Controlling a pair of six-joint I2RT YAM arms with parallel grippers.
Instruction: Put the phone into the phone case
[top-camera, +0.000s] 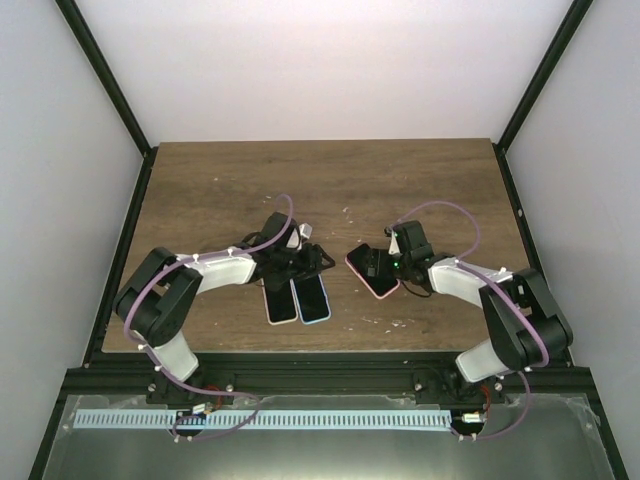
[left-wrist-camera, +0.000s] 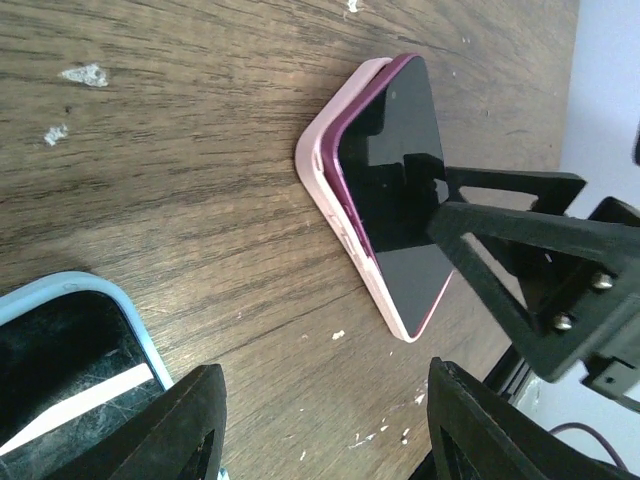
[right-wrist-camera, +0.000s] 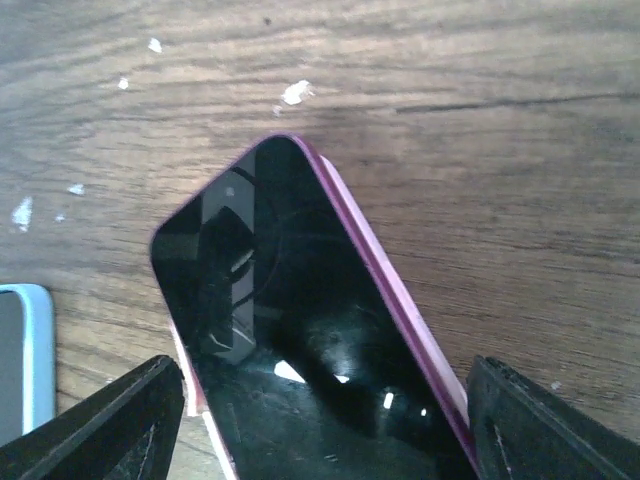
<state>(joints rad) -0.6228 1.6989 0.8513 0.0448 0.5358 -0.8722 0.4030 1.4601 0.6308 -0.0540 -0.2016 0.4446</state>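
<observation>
1. Spotting the phone right of centre on the counter: lying screen up on top of the pink phone case, one long edge riding above the case lip. Not seated, by the look of it.
2. Straddling its near end with the right gripper, jaws spread about phone-wide, one finger by each long edge. Cannot tell whether pinching or merely bracketing.
3. Hovering the left gripper off to the left, jaws part open with nothing between, just above the blue-cased phone.
4. Best now: press down on the raised edge rather than mid-screen, working corner by corner.
5. Keep the case from sliding; pin its far lip with the left gripper if needed.
6. Go gently, since a hard sideways shove would likely pop out whichever corner is already tucked.
7. Check for the pink lip showing evenly all round before letting go.
</observation>
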